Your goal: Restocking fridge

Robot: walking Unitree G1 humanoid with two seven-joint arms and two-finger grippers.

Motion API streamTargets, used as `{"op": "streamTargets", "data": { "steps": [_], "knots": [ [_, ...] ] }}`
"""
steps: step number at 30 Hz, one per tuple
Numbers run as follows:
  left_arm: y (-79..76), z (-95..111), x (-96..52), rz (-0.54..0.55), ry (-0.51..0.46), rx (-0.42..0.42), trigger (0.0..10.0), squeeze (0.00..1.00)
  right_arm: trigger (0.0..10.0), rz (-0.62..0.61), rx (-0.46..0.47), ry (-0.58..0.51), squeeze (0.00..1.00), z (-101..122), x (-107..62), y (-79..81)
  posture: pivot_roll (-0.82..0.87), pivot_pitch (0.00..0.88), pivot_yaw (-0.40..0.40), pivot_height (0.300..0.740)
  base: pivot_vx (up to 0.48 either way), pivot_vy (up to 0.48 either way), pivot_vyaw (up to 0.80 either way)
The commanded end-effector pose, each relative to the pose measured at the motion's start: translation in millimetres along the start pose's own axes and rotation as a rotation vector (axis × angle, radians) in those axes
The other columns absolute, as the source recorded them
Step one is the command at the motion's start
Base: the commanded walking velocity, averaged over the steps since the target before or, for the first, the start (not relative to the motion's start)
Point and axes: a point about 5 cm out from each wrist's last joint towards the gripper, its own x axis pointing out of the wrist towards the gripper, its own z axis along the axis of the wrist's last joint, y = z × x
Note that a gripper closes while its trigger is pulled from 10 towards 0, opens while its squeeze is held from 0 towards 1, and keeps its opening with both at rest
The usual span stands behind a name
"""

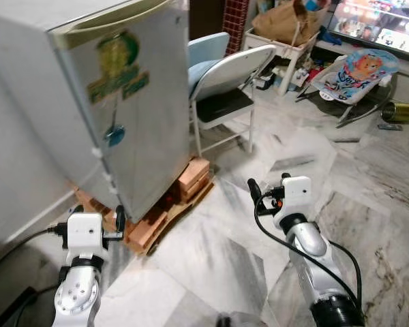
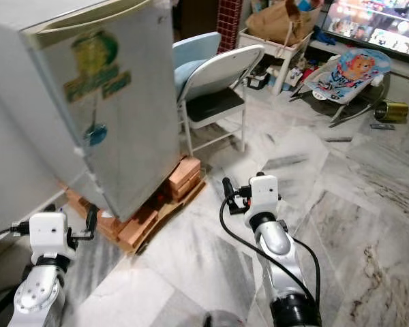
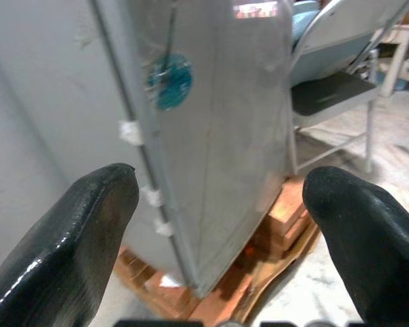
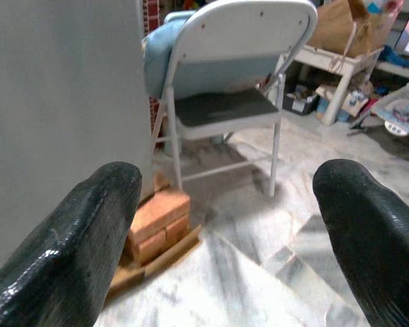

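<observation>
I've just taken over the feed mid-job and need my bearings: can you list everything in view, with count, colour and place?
Fridge: one, grey, door shut, green sticker and blue round sticker on it, front left.
Bricks: a stack, orange, under the fridge on a wooden board.
Folding chair: one, grey-white frame with dark seat, right of the fridge.
Blue chair: one, pale blue, behind the folding chair.
Baby bouncer: one, blue patterned, far right on the floor.
Tin can: one, gold, on its side at the far right edge.
White table: one, holding a brown bag, at the back.
Floor: grey-white marble.
Left gripper: open, facing the fridge's lower corner.
Right gripper: open, facing the folding chair.
</observation>
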Motion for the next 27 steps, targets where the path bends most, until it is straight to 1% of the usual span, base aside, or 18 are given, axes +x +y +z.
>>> {"op": "streamTargets", "data": {
  "steps": [1, 3, 9, 14, 17, 20, 22, 24, 27],
  "knots": [
    [11.3, 0, -1.0, 0.032, 0.002, 0.018, 10.0, 0.0, 10.0, 0.021, 0.008, -0.028, 0.0, 6, 3.8, 8.0, -0.01, 0.032, 0.002, 0.74, 0.307, 0.368, 0.0],
    [11.3, 0, -0.5, 0.034, 0.003, 0.014, 10.0, 0.0, 10.0, 0.021, 0.006, -0.029, 0.0, 7, 4.1, 7.7, -0.01, 0.034, 0.003, 0.74, 0.287, 0.384, 0.0],
    [12.0, 0, 1.9, 0.033, 0.002, 0.016, 10.0, 0.0, 10.0, 0.018, 0.003, -0.035, 0.0, 8, 5.2, 6.7, -0.02, 0.036, 0.012, 0.74, 0.0, 0.44, 0.0],
    [11.5, 3, 3.0, 0.021, -0.022, 0.033, 10.0, 0.0, 10.0, 0.007, 0.003, -0.04, 0.0, 10, 5.9, 3.7, -0.02, 0.041, 0.015, 0.74, 0.0, 0.442, 0.0],
    [10.2, 2, 0.8, 0.03, -0.022, 0.051, 10.0, 0.0, 10.0, 0.005, 0.005, -0.032, 0.0, 8, 4.3, 3.1, -0.02, 0.043, 0.012, 0.74, 0.0, 0.0, 0.0],
    [9.9, 2, -1.1, 0.042, -0.023, 0.045, 10.0, 0.0, 10.0, 0.009, 0.004, -0.026, 0.0, 6, 2.9, 3.6, -0.02, 0.044, 0.012, 0.74, 0.0, 0.0, 0.0],
    [13.3, -2, -4.3, 0.068, -0.003, 0.032, 10.0, 0.0, 10.0, 0.009, 0.005, -0.025, 0.0, 6, 2.5, 3.4, -0.01, 0.046, 0.008, 0.74, 0.0, 0.0, 0.0],
    [14.2, -4, -7.5, 0.071, 0.005, 0.029, 10.0, 0.0, 10.0, 0.013, 0.006, -0.019, 0.0, 5, 2.5, 3.9, -0.01, 0.046, 0.004, 0.74, 0.0, 0.0, 0.0],
    [14.1, -5, -8.6, 0.071, 0.009, 0.03, 10.0, 0.0, 10.0, 0.018, 0.005, -0.014, 0.0, 4, 2.6, 5.0, -0.01, 0.046, 0.004, 0.74, 0.0, 0.0, -0.14]
  ]
}}
